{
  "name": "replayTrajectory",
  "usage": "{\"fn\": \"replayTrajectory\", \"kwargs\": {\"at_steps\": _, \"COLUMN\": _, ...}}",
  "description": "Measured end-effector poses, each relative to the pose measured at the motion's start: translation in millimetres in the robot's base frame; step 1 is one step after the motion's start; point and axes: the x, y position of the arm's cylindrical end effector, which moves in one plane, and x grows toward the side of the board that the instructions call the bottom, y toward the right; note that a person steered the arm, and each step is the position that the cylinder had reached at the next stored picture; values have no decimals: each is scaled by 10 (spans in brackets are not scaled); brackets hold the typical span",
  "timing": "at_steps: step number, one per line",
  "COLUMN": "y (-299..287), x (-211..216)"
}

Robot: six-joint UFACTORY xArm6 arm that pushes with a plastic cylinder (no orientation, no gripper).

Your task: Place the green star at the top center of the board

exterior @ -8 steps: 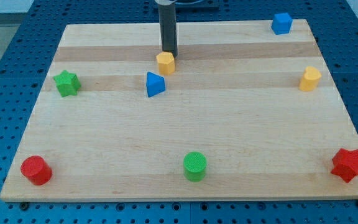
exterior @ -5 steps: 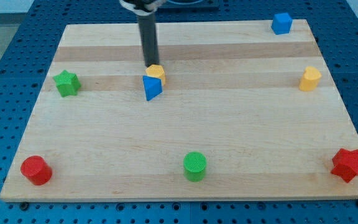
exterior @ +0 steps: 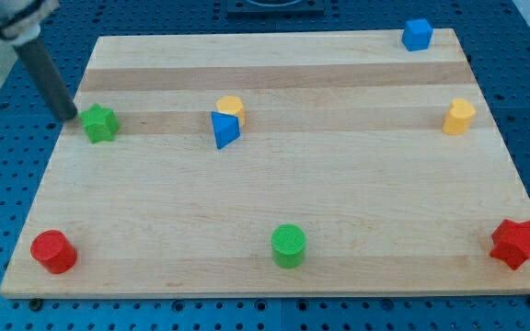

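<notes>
My rod comes down from the view's top-left corner, leaning a little so its lower end sits further toward the view's right than its upper part. My tip (exterior: 68,117) rests at the left edge of the board (exterior: 339,211), just beside the green star (exterior: 99,122) on the star's left and slightly above it; whether the two touch I cannot tell, so close is the gap. I have nothing to open or close: the rod is bare and grips nothing.

The green star lies near the board's left edge, in its upper half. To the star's right, well apart from it, the blue triangular block (exterior: 224,130) and the yellow hexagonal block (exterior: 232,109) sit touching, the yellow one at the blue one's upper right. Far to the star's right, near the opposite edge, stands a yellow block (exterior: 459,117), and above that, in the far corner, a blue cube (exterior: 417,34). Below the star, in the near left corner, is the red cylinder (exterior: 52,251); the green cylinder (exterior: 288,245) is lower right of the star, and the red star (exterior: 517,243) lies in the near right corner.
</notes>
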Motion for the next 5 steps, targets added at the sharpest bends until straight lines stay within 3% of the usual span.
{"fn": "replayTrajectory", "kwargs": {"at_steps": 3, "y": 381, "x": 115}}
{"fn": "replayTrajectory", "kwargs": {"at_steps": 5, "y": 628, "x": -227}}
